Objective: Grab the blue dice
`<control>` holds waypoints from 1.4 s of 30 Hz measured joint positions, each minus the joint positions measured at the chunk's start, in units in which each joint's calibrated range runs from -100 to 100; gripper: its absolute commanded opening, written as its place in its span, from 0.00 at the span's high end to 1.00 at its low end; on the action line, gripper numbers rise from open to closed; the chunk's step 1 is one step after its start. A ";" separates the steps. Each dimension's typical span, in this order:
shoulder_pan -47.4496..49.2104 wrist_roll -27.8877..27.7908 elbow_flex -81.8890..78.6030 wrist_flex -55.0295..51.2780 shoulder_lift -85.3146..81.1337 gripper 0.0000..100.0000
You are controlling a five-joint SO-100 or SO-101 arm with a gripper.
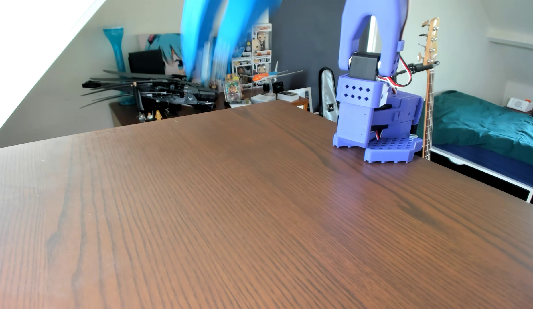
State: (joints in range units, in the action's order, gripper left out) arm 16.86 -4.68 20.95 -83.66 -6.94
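My bright blue gripper (212,77) hangs down from the top edge of the other view, well above the far part of the brown wooden table (259,193). It is smeared by motion blur. Two jaws show with a narrow gap between them, and the blur hides whether they are open or shut, or whether they hold anything. The blue dice is not visible anywhere on the table or at the jaws. The purple arm base (375,118) stands at the table's right edge.
Behind the table stands a dark shelf (125,116) with a black model aircraft (170,92), boxed figures (256,56) and a blue vase (116,50). A guitar (429,83) and a bed (485,124) are to the right.
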 measured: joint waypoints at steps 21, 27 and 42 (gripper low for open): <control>-11.70 2.46 -53.66 16.69 -59.03 0.99; -13.82 2.51 -75.55 30.25 -66.05 0.99; -27.39 3.03 -94.57 57.37 -55.27 0.99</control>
State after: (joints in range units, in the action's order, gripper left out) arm -10.52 -1.65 -73.62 -26.29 -62.21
